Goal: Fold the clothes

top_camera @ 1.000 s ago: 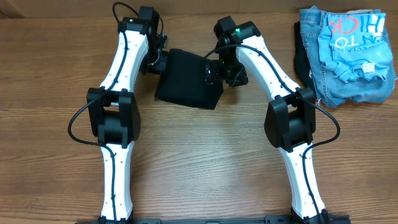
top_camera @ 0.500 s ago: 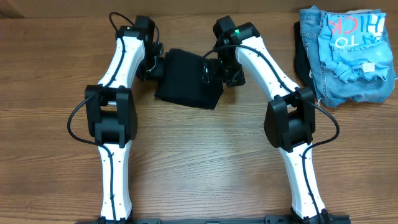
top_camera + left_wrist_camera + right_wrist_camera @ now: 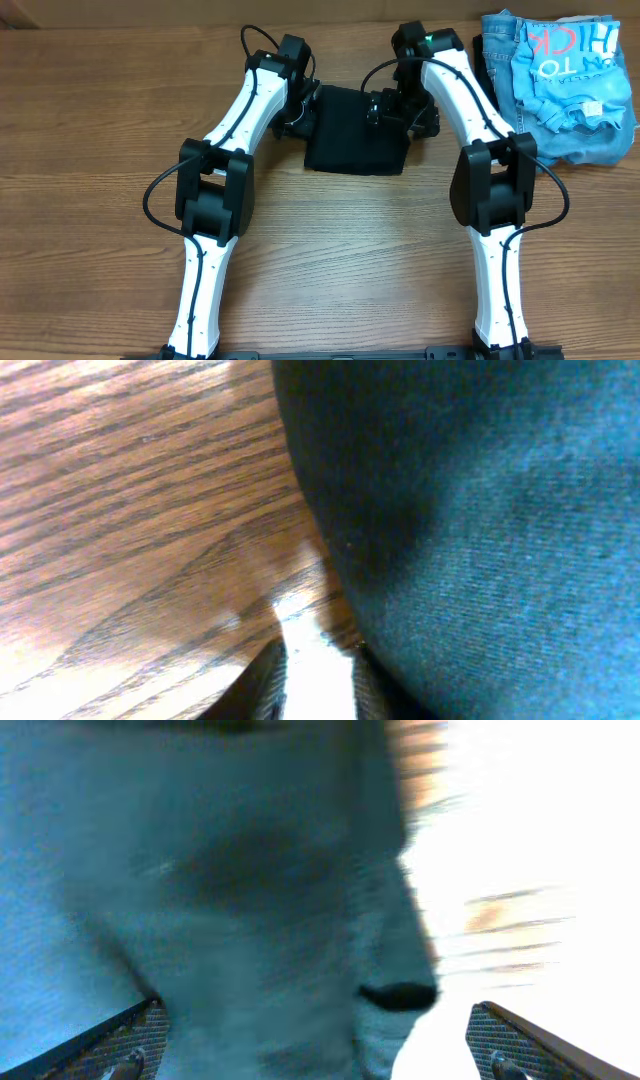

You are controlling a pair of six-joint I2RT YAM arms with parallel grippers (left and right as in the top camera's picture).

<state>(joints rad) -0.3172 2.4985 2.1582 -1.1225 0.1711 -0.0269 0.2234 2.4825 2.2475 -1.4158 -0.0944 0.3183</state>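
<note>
**Squarely between the two pincers: a folded black T-shirt**

Just outside the bundle's left edge sits the left gripper (image 3: 300, 105). Its wrist camera cuts the fingers (image 3: 262, 688) off at the bottom of the frame, with only a thin strip of glare between them, so I cannot tell whether they are parted or closed.

To its right lies the T-shirt (image 3: 358, 130), a flat, nearly square packet with no clear long axis, its edges a little askew to the table (image 3: 340, 260).

The right gripper (image 3: 398, 105) is at the shirt's right edge, jaws spread wide over dark fabric. That wrist view is blurred and washed out.

Beyond it, a light blue printed shirt (image 3: 570, 70) lies heaped on jeans (image 3: 585, 150) on the brown wood-grain top.
</note>
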